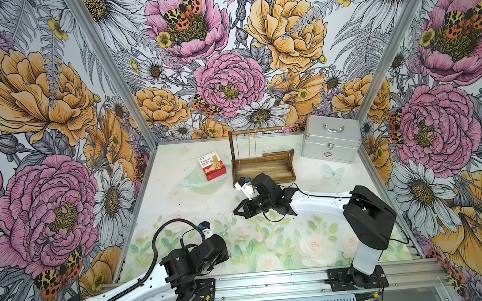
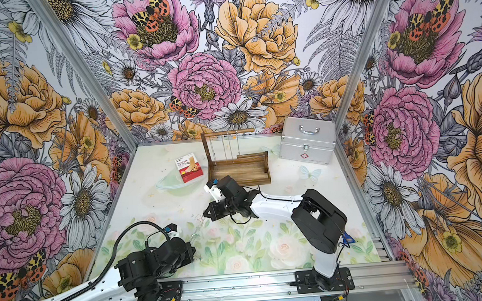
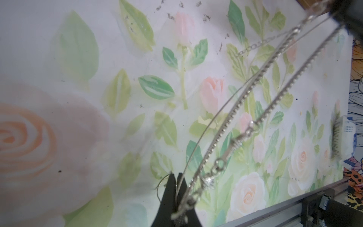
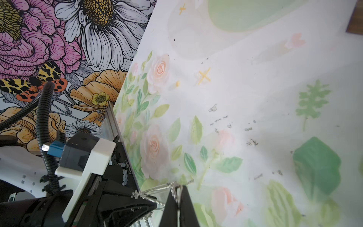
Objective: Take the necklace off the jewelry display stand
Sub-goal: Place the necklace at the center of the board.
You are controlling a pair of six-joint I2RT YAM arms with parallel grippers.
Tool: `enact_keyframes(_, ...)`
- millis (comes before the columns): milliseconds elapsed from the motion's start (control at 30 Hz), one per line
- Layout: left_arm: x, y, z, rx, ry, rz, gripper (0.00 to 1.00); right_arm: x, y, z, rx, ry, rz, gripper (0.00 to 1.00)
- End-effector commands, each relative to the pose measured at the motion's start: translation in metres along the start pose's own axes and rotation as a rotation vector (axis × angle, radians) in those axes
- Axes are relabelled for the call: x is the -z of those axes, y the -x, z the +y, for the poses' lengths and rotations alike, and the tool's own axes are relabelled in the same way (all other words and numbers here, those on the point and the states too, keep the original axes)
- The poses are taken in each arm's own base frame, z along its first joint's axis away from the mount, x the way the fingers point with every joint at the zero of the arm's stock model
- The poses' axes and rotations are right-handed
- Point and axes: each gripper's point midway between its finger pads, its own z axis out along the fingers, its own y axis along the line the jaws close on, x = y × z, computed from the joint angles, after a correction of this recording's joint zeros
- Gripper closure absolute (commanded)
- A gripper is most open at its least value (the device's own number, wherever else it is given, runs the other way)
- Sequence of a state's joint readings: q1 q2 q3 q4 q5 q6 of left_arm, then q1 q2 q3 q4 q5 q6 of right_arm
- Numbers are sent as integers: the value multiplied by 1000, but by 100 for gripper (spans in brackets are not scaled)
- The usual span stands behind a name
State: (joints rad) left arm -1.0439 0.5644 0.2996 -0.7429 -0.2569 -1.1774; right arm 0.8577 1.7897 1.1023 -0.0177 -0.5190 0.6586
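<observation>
- Here we see the left gripper [image 3: 177, 177], its 2 black fingers pressed together on a thin wire strand of the necklace [image 3: 246, 92].
- The right gripper [image 4: 180, 186] is likewise pinched on the necklace's chain, which passes between its 2 tips.
- The beaded strands span the gap between the 2 grippers, over the middle of the flowered table [image 1: 180, 207].
- The left arm reaches in low from the near left corner, its wrist aimed toward the table's middle.
- The right arm rises from the near rail and bends at the elbow. Its forearm runs level across the table, with the gripper pointing at the left arm.
- The jewelry display stand [image 1: 264, 171] sits at the far middle, apart from the necklace and just beyond the right wrist. Thin chains hang from its top rod.
</observation>
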Motion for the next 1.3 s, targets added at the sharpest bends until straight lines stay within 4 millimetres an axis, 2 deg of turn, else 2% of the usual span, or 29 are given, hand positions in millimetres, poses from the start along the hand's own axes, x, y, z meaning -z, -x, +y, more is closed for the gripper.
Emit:
enact_keyframes(0,-3,6,-10,8,-31,-18,100,-2,12,-7,-14,-23,-23,100)
enact_keyframes(467,-30,16,-15,6,18,-16,100,-13,19,-27,-70,-38,-6,100)
enact_keyframes(700,-40,9,-13,-19,60,42,100,-23,20,-41,-98,-62,11,100)
enact_keyframes(900,-45,7,-6,-46,102,60,95,-31,20,-52,-119,-84,29,100)
enact_keyframes(1267,-47,13,1,-66,130,44,78,-40,18,-62,-127,-109,44,100)
